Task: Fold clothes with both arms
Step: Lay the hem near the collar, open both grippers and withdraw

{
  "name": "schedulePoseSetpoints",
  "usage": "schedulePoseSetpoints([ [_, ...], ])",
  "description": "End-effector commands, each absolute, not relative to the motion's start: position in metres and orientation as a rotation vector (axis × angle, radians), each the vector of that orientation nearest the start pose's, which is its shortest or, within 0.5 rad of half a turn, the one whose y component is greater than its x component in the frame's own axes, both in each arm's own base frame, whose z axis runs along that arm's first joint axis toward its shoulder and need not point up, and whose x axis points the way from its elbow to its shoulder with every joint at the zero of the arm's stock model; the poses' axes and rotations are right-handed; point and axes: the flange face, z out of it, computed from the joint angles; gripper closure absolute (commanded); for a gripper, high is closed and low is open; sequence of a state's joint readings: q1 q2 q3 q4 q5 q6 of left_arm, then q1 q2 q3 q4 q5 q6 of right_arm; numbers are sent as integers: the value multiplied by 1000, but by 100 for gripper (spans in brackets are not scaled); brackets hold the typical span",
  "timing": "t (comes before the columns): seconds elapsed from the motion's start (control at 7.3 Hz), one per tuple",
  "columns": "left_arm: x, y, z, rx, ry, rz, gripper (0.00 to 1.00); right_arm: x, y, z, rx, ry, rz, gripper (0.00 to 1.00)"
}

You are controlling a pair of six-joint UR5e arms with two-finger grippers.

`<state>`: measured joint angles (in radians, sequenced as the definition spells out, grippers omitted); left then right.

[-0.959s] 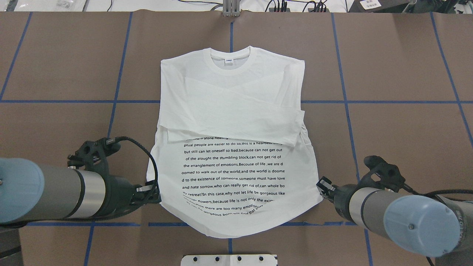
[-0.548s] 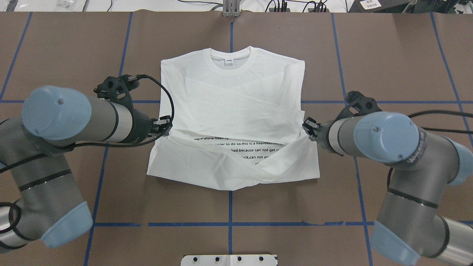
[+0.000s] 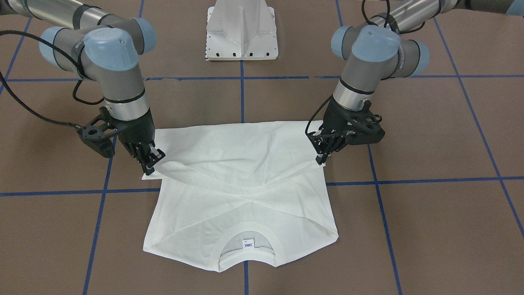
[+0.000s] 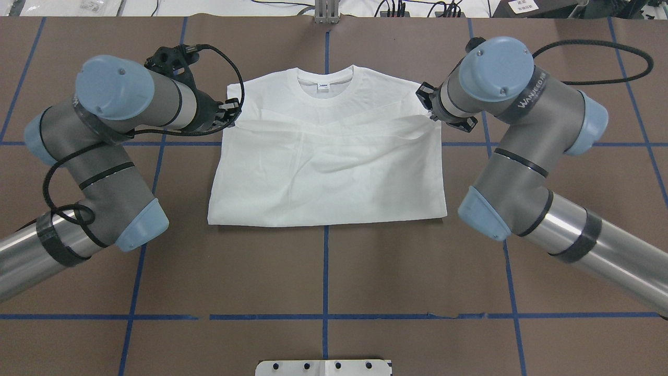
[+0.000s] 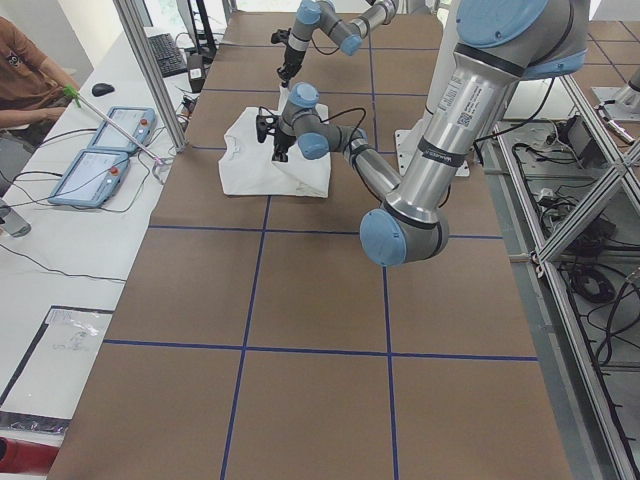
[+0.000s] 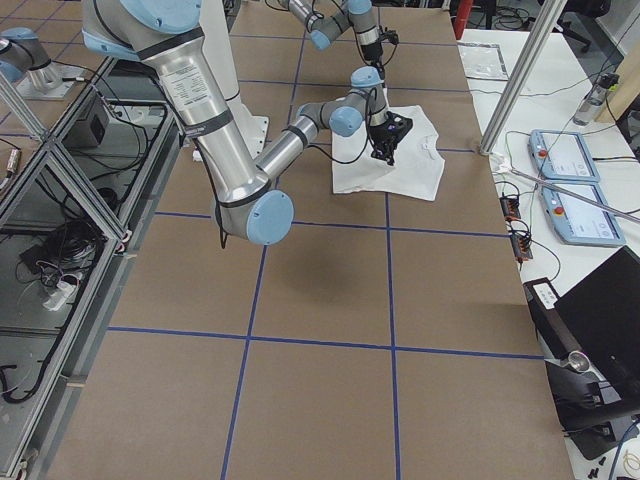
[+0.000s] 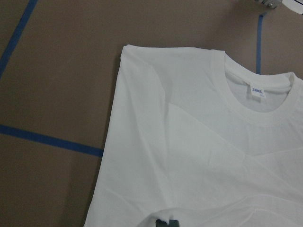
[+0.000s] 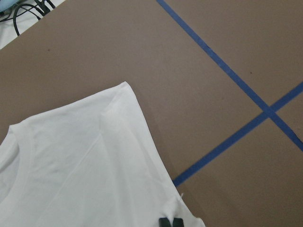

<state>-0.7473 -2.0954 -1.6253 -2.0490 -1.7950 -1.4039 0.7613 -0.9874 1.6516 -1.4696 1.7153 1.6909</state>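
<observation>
Brown table [image 4: 235, 271] gridded with blue tape, a white long-sleeved T-shirt [image 4: 323, 177] at its middle, half folded between two robot arms.

Flat on the surface, collar [image 4: 326, 100] on the side away from the robot, lower half doubled up over the chest, printed text out of sight inside the fold. Left gripper [image 4: 233, 110] and right gripper [image 4: 427, 104] each clenched on a hem corner, one beside either shoulder, low over the cloth. Spread wide apart, probably to hold the hem edge taut and straight for a square fold. Still moving toward the neck, seemingly set to leave collar and small label [image 4: 324, 86] uncovered. Slight sag and creasing along the raised edge between the two grips. Likely next: lowering both corners together, then letting go. White pedestal base [image 3: 242, 30] well apart, on the robot's side.
</observation>
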Motion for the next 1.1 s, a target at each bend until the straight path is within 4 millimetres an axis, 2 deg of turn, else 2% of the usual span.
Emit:
schedulePoseSetpoints([
  [0.0,421,-586,300,317,1033,-434,100,-431,-626,294,124,-717,785,100],
  [0.14,432,-603,317,326,1007,-421,100,-438,-649,320,135,-726,790,100],
  [0.27,431,-615,335,346,1025,-425,100,-437,-662,325,142,-724,787,100],
  [0.55,431,-619,339,351,1026,-427,100,-448,-676,321,130,-707,790,100],
  [0.69,430,-620,339,352,1025,-430,100,-453,-677,334,117,-683,790,100],
  [0.96,434,-625,337,351,1024,-432,100,-457,-678,330,118,-686,786,97],
])
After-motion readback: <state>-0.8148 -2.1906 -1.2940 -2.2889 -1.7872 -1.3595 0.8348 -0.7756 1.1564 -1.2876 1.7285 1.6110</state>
